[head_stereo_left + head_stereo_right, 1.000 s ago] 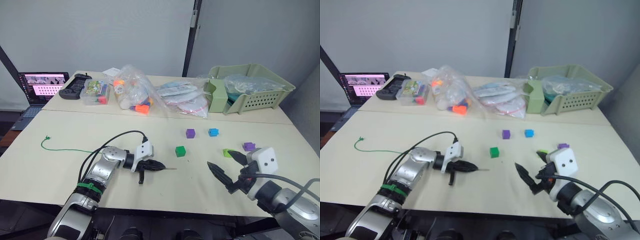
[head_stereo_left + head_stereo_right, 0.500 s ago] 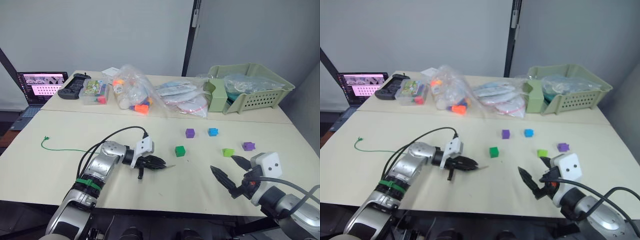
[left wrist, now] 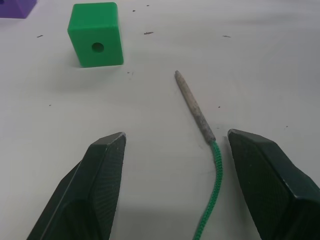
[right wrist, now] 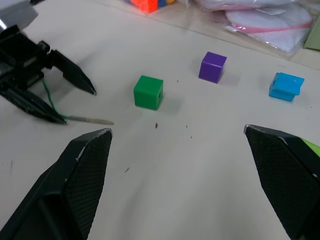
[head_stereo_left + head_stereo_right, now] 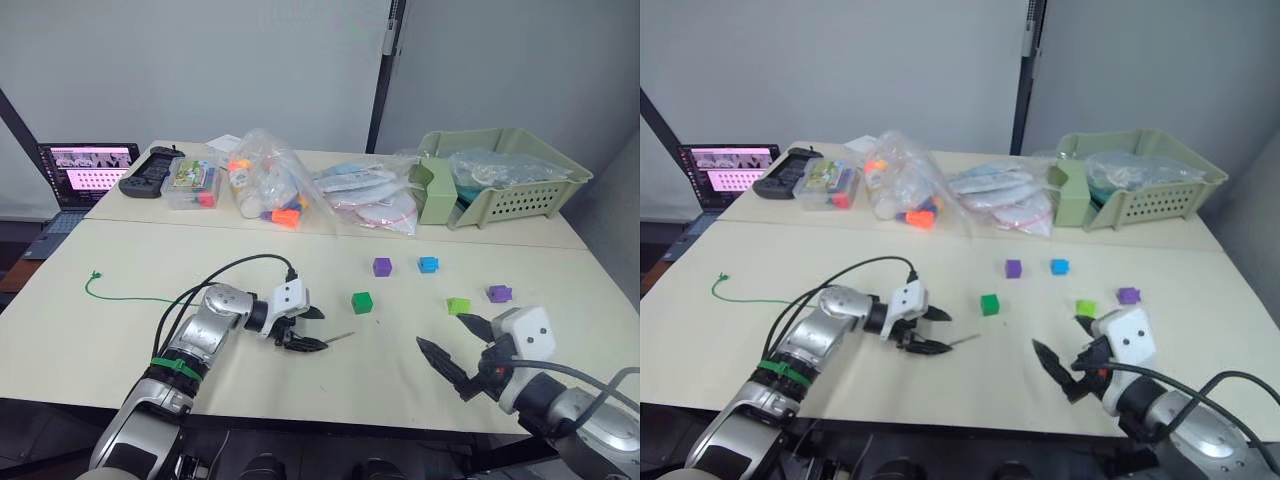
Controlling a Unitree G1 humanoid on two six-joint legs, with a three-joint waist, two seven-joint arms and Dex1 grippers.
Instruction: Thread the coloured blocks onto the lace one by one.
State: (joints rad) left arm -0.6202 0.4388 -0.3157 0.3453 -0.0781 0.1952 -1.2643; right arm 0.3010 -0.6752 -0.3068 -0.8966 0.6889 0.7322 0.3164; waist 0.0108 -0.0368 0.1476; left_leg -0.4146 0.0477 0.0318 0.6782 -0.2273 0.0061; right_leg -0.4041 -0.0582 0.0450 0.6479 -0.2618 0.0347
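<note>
1. I'm looking down at a pale cream bench (image 5: 120,340) that's sitting in front of a grey wall, with a laptop (image 5: 85,172) glowing at the far left corner and a green basket (image 5: 505,175) sitting at the far right.
2. Clear plastic bags (image 5: 300,190) with orange bits inside are lying along the back, next to a black controller (image 5: 150,172).
3. My left end effector (image 5: 312,328) is sitting low over the bench with its fingers spread wide and gripping nothing.
4. The lace (image 3: 210,190) is lying flat on the bench between those open fingers, not touching either one as far as I can tell, and its pale stiff tip (image 3: 194,106) is pointing toward the dark green block (image 3: 95,41).
5. That block is resting just past the tip, hole facing my wrist camera.
6. The rest of the lace is trailing off to my left across the bench, ending in the knot (image 5: 93,275) near the left edge.
7. My right end effector (image 5: 452,345) is hovering near the front right edge, fingers wide apart and empty.
8. The lime green block (image 5: 458,306) is sitting just beyond it, with a purple block (image 5: 498,293) to its right.
9. The other purple block (image 5: 381,266) and the blue block (image 5: 428,264) are sitting side by side further back, well apart from both end effectors.
</note>
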